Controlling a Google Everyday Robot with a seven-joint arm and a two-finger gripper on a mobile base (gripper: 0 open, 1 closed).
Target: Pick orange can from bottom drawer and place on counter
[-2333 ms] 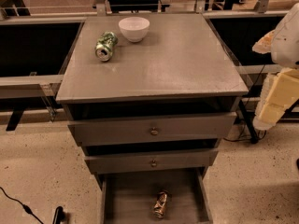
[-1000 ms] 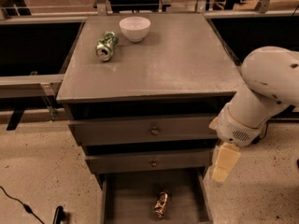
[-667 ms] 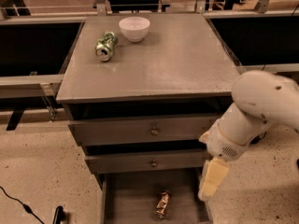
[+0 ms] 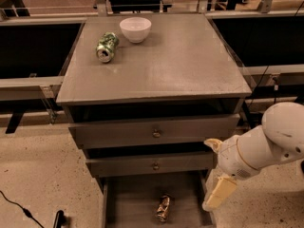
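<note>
gripper: I see it low at the right of the cabinet, at the end of the white arm, by the right wall of the bottom drawer.
claw state: it is fully open, and the can is not in it.
orange can: lying on the drawer floor near the front, left of the gripper and apart from it.
bottom drawer: pulled out below two upper drawers.
counter: a green can lies on its side at the back left, with a white bowl just beside it.
</note>
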